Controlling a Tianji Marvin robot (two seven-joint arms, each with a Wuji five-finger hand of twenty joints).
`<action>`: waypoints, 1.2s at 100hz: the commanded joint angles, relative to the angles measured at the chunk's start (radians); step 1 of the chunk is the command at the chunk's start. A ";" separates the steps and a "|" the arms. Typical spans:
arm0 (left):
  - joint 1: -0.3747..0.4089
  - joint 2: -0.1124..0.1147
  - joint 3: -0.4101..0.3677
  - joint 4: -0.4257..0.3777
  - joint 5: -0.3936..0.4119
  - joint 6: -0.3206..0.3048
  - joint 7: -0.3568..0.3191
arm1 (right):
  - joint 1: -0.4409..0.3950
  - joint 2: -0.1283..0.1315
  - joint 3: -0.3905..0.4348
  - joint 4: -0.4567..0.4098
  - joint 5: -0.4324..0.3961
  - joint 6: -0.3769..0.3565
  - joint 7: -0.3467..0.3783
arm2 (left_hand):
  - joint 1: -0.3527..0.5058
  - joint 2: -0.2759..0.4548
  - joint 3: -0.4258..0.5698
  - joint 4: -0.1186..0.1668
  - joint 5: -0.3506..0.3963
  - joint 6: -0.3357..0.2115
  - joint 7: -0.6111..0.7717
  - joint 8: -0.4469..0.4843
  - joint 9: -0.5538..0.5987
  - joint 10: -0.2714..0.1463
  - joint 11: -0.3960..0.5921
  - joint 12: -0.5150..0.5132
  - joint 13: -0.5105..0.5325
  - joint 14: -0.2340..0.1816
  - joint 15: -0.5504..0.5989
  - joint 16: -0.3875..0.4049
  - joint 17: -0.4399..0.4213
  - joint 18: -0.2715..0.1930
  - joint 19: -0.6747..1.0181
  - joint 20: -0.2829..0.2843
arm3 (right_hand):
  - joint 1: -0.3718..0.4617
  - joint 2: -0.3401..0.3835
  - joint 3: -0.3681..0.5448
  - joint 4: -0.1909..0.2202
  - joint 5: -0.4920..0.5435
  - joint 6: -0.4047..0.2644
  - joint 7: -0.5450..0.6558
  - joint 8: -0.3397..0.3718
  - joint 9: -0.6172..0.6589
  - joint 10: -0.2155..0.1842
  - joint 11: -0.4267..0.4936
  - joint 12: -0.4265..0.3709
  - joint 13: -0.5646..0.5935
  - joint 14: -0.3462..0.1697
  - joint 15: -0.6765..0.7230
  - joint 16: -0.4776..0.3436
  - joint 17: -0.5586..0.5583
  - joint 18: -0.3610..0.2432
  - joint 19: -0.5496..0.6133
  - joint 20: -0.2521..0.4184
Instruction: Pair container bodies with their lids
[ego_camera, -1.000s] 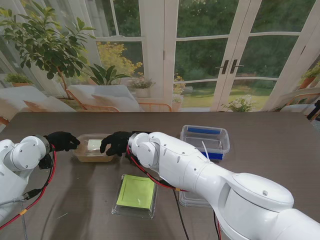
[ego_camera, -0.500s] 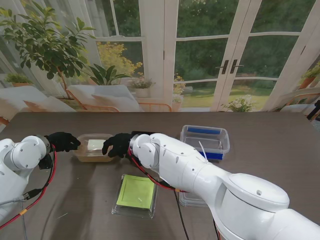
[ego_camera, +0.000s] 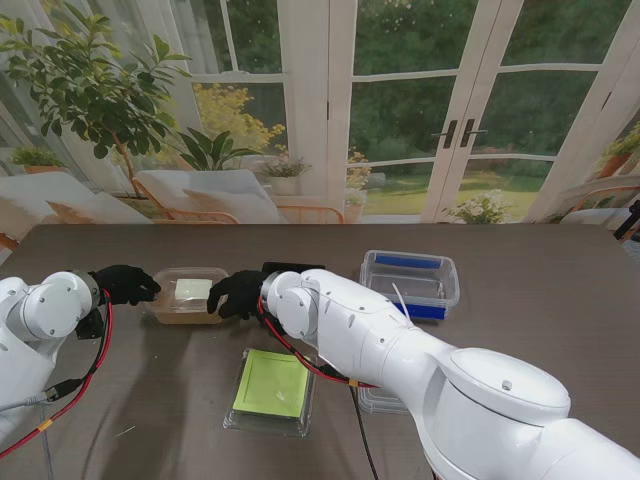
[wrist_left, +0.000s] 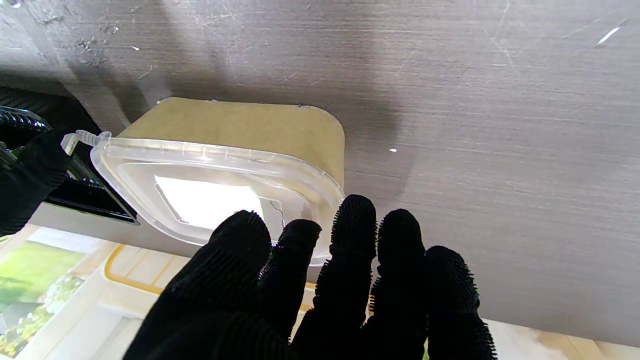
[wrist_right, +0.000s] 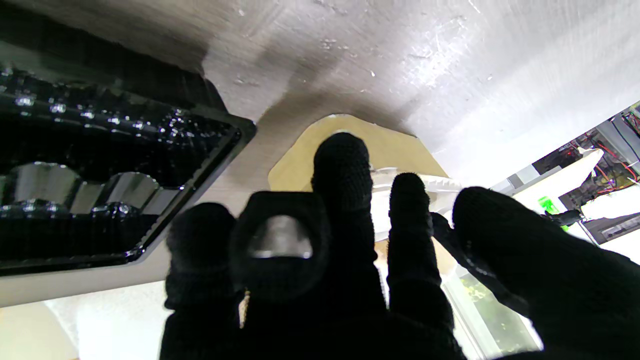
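Note:
A tan container (ego_camera: 185, 308) with a clear lid (ego_camera: 190, 289) on top sits on the dark table, left of centre. My left hand (ego_camera: 126, 283) is at its left end, fingers straight and together, tips by the lid rim (wrist_left: 200, 165); it holds nothing. My right hand (ego_camera: 238, 293) is at the container's right end, fingers spread, with the fingertips (wrist_right: 342, 155) lying on the lid's edge over the tan body (wrist_right: 400, 147). In the left wrist view my left hand (wrist_left: 325, 290) fills the near part.
A black tray (ego_camera: 293, 268) lies just behind my right hand, also seen in the right wrist view (wrist_right: 100, 165). A clear box with blue strips along its long sides stands to the right. Nearer to me lie a green-topped clear container (ego_camera: 272, 385) and another clear piece (ego_camera: 385, 402) under my right arm.
My right hand has come down slightly, still at the lid's right edge. The left hand and container stay put.

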 joint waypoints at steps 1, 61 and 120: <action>0.009 0.002 -0.005 -0.008 0.004 0.003 -0.023 | -0.008 -0.009 -0.003 0.010 -0.001 -0.008 0.015 | -0.013 0.051 -0.032 0.022 -0.009 -0.013 -0.010 0.001 -0.003 0.015 0.000 -0.002 0.006 0.031 0.023 0.005 -0.012 -0.035 0.021 0.013 | -0.041 0.028 -0.010 0.023 0.012 -0.009 -0.003 0.007 0.025 -0.011 -0.008 0.009 0.035 -0.002 0.004 -0.006 0.447 0.019 0.041 -0.014; 0.024 0.004 -0.018 -0.016 0.007 -0.003 -0.035 | -0.016 -0.016 0.002 0.014 0.011 -0.015 0.017 | -0.016 0.047 -0.032 0.023 -0.010 -0.011 -0.010 0.001 -0.004 0.015 0.000 -0.003 0.007 0.032 0.022 0.004 -0.012 -0.034 0.022 0.011 | -0.043 0.029 -0.014 0.022 0.012 -0.009 -0.004 0.007 0.027 -0.009 -0.011 0.004 0.035 0.000 0.001 -0.008 0.442 0.020 0.036 -0.009; -0.001 0.008 0.010 -0.012 0.009 -0.020 -0.061 | -0.019 -0.015 0.025 -0.024 0.036 0.067 -0.012 | -0.028 0.044 -0.022 0.024 -0.016 -0.015 -0.012 0.000 -0.005 0.012 0.000 -0.004 0.007 0.027 0.021 0.003 -0.010 -0.037 0.021 0.007 | -0.071 0.037 -0.042 0.027 -0.097 0.063 -0.027 -0.001 0.029 -0.006 -0.024 0.000 0.034 0.005 0.012 -0.001 0.455 0.040 0.039 -0.008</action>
